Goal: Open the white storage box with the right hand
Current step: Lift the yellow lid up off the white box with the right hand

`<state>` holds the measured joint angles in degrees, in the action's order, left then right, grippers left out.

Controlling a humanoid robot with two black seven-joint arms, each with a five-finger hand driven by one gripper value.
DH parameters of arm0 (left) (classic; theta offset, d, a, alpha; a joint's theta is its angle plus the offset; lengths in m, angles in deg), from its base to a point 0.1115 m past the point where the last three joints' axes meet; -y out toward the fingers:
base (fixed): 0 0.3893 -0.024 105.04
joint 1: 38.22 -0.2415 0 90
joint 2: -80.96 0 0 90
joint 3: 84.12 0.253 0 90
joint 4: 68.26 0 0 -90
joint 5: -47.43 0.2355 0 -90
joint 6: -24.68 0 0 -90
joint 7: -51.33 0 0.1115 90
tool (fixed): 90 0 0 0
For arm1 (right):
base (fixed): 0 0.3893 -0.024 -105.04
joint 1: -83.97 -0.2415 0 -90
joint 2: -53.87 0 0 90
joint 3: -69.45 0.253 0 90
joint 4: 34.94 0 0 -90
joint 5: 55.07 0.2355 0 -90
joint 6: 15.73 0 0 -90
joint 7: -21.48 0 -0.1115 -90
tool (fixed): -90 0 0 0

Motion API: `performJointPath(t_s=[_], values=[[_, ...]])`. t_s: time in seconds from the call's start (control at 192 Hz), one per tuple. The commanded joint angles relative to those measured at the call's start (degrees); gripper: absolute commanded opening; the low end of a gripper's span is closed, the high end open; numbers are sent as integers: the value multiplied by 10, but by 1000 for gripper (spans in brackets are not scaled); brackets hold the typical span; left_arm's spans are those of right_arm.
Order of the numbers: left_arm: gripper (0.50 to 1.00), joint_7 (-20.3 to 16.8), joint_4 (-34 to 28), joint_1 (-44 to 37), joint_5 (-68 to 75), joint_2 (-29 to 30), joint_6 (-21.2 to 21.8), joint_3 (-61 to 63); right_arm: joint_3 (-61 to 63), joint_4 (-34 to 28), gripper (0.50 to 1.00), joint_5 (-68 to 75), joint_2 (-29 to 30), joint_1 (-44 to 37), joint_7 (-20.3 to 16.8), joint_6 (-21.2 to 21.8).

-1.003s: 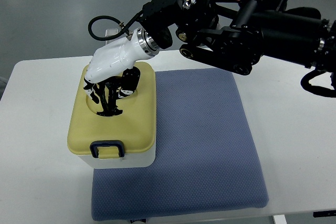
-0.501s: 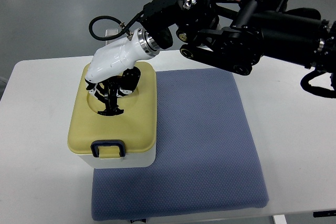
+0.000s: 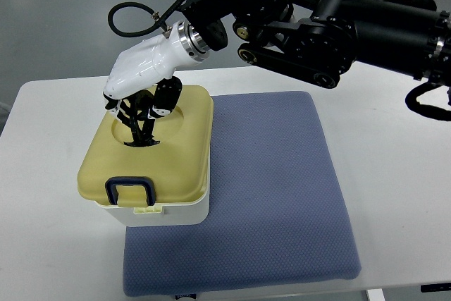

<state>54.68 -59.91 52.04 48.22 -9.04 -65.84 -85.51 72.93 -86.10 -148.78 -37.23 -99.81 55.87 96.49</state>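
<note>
The white storage box (image 3: 184, 213) stands on the left end of a blue mat (image 3: 275, 195). Its pale yellow lid (image 3: 180, 163) has a dark blue latch (image 3: 130, 192) at the front edge. My right hand (image 3: 141, 126) reaches in from the upper right, its fingers curled into the round recess in the middle of the lid and shut on the dark grip there. The lid is raised off the box. The left arm is not in view.
The box and mat lie on a white table (image 3: 402, 188). My black right arm (image 3: 331, 22) spans the upper right above the table's far edge. A black cable (image 3: 130, 22) loops behind the wrist.
My right hand has risen with the lid in its grasp. The lid has come up off the box.
</note>
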Motion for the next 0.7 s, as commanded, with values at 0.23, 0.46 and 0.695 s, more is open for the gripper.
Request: performJointPath(t_s=[0.23, 0.46, 0.695], values=[[1000, 0, 0, 0, 0, 0, 0, 0, 0, 1, 500, 7, -57, -13, 1, 5], [1000, 0, 0, 0, 0, 0, 0, 0, 1, 1, 500, 21, -88, -13, 1, 5], [1000, 0, 0, 0, 0, 0, 0, 0, 7, 1, 500, 54, -119, -22, 1, 6]])
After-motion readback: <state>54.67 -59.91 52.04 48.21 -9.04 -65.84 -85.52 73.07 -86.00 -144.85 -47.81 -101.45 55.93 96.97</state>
